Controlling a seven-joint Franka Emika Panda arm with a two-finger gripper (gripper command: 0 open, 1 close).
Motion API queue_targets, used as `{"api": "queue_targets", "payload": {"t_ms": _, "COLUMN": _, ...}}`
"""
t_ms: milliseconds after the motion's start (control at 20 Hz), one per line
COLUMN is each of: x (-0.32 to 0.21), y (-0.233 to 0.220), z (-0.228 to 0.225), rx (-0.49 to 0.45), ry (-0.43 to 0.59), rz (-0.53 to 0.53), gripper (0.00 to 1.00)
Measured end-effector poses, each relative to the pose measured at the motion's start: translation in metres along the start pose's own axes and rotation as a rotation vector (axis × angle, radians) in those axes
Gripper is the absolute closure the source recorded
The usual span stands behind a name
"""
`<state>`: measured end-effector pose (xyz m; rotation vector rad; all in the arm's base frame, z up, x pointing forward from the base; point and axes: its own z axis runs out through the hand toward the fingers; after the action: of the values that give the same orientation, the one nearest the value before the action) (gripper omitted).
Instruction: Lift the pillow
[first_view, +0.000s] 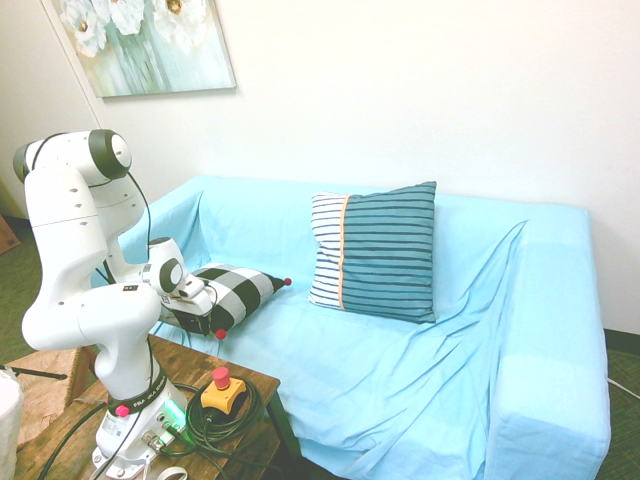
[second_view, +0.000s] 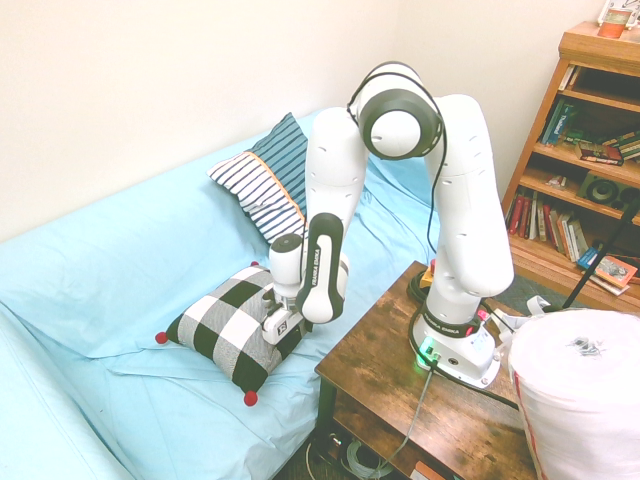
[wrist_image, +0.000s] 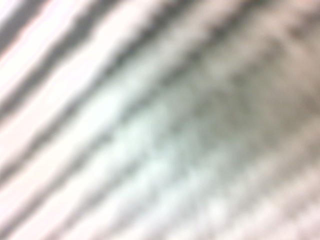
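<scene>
Checked pillow (second_view: 228, 329) sits at the sofa's (second_view: 90, 300) front edge, near edge raised off the cushion, beside the desk (second_view: 400, 380). Gripper (second_view: 277, 330) clamped on that near edge. Arm folded: elbow high, forearm dropping steeply, wrist angled to the pillow. Forearm lettering large enough to read. Wrist view: blurred weave only. Striped pillow (first_view: 375, 250) leans on the backrest.

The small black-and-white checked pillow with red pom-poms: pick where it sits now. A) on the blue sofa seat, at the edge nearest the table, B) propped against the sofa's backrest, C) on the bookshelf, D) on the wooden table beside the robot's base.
A: the checked pillow lies on the blue sofa at the seat edge by the wooden table, with the gripper pressed against it.
</scene>
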<state>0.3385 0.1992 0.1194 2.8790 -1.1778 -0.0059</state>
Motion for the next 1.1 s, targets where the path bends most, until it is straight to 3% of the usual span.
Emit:
{"api": "queue_targets", "payload": {"t_ms": 550, "x": 0.118, "y": -0.104, "z": -0.148, "rx": 0.130, "ry": 0.085, "rz": 0.020, "gripper": 0.00}}
{"api": "queue_targets", "payload": {"t_ms": 1100, "x": 0.233, "y": -0.231, "z": -0.190, "rx": 0.233, "ry": 0.149, "rz": 0.025, "gripper": 0.00}}
